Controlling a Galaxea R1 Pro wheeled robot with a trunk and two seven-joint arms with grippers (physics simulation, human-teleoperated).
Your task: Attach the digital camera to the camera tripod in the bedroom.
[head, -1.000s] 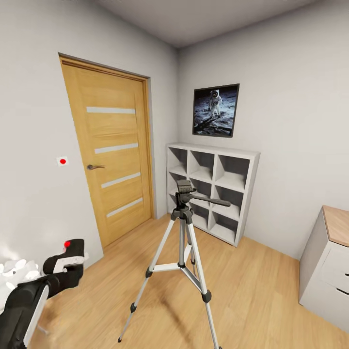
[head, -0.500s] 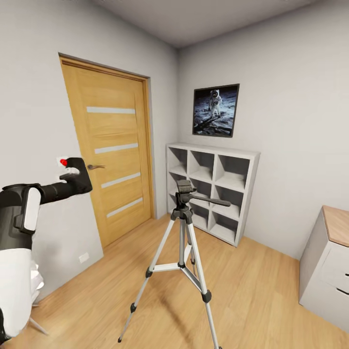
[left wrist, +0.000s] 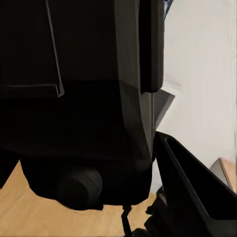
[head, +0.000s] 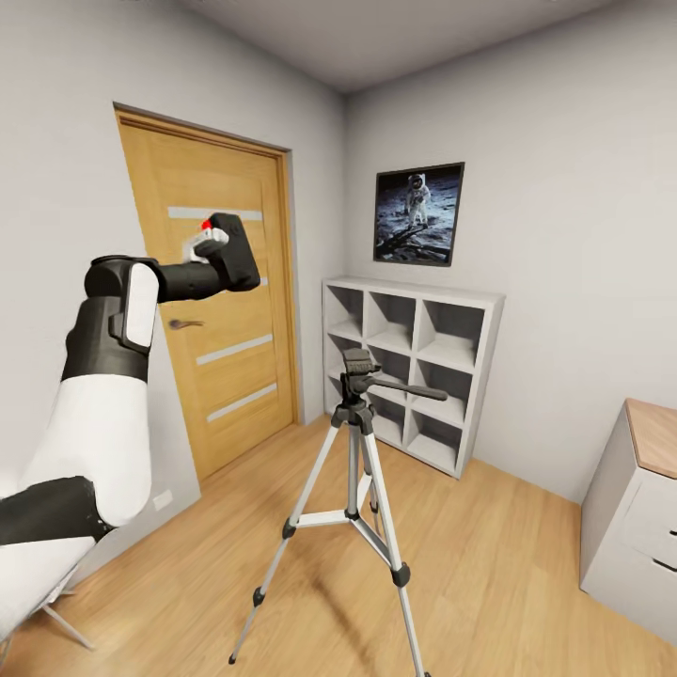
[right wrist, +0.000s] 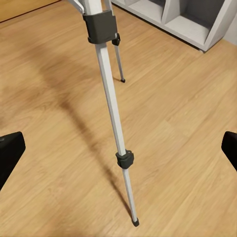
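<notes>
The left arm rises at the near left of the head view, elbow bent, forearm reaching toward the door. The left gripper (head: 209,252) is closed on the camera (head: 230,249), which sits high in the air in front of the door (head: 221,376), red button up, well above and to the left of the tripod (head: 355,489). In the left wrist view the camera body (left wrist: 74,98) is dark and close, with one finger (left wrist: 192,192) beside it, so the grasp looks firm but the contact itself is hard to read.

The right gripper (right wrist: 118,148) hangs low with its tips wide apart and nothing between them, looking down on a tripod leg (right wrist: 116,133) and the floor (right wrist: 187,148).

The tripod stands mid-room on spread legs, its black head (head: 357,369) bare, the pan handle (head: 409,387) pointing right toward the shelves (head: 414,367). Beyond are the picture (head: 419,214) on the wall and a dresser (head: 639,508) at the right edge.

The step in hand is likely the carry to the head. To do it well, the arm should bring the camera across and down over the head, level, base facing the mounting plate, and clear of the handle. A slow, straight descent matters: the tripod is light and tall, and a sideways nudge at the top could tip it. The base may need to roll nearer first, since the head looks far from the arm. The free gripper should stay clear of the legs.
</notes>
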